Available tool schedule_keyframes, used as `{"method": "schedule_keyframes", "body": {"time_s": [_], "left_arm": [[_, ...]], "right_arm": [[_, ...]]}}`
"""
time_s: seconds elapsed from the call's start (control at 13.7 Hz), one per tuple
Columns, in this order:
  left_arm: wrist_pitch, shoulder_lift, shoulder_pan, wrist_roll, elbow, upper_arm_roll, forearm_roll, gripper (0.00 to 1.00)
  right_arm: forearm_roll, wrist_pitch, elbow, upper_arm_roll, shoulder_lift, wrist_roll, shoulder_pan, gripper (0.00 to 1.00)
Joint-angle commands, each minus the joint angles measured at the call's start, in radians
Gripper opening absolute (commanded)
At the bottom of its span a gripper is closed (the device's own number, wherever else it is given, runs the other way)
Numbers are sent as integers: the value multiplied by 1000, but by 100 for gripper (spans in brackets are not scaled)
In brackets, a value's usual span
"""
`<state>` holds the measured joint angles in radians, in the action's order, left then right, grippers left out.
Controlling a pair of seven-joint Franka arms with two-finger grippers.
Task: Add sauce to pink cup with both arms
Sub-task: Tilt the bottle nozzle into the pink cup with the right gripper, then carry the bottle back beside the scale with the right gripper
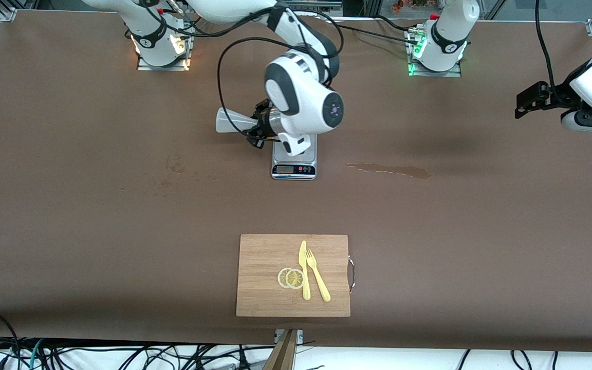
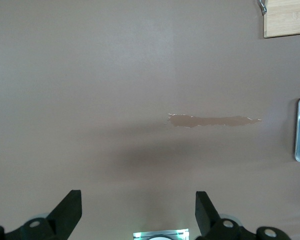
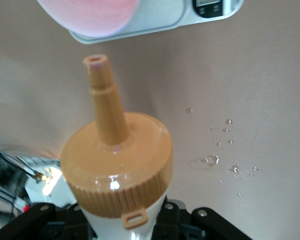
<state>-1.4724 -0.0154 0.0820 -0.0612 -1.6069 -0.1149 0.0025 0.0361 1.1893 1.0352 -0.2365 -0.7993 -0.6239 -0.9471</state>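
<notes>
My right gripper is shut on the sauce bottle, which lies sideways in the air beside the scale. In the right wrist view the bottle's orange cap and its nozzle point at the pink cup standing on the scale. The nozzle tip stops just short of the cup's rim. The right arm's wrist hides the cup in the front view. My left gripper waits open and empty over bare table toward the left arm's end, its fingers spread wide.
A wooden cutting board near the front camera carries a yellow knife, a fork and two lemon slices. A pale smear marks the table beside the scale. Small droplets lie on the table under the bottle.
</notes>
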Motion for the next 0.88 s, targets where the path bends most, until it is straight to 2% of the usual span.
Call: {"method": "schedule_keyframes", "body": {"time_s": [0.0,0.29,0.8], "left_arm": [[21,8,5,-17,24,0,-4,100],[21,8,5,-17,24,0,-4,100],[21,8,5,-16,24,0,-4,100]], "right_arm": [[-100,87,164,11,176,-10,83,10],[-217,186,271,11,297,-120,206,10],[-377,329,472,11,456,-485,424,12]]}}
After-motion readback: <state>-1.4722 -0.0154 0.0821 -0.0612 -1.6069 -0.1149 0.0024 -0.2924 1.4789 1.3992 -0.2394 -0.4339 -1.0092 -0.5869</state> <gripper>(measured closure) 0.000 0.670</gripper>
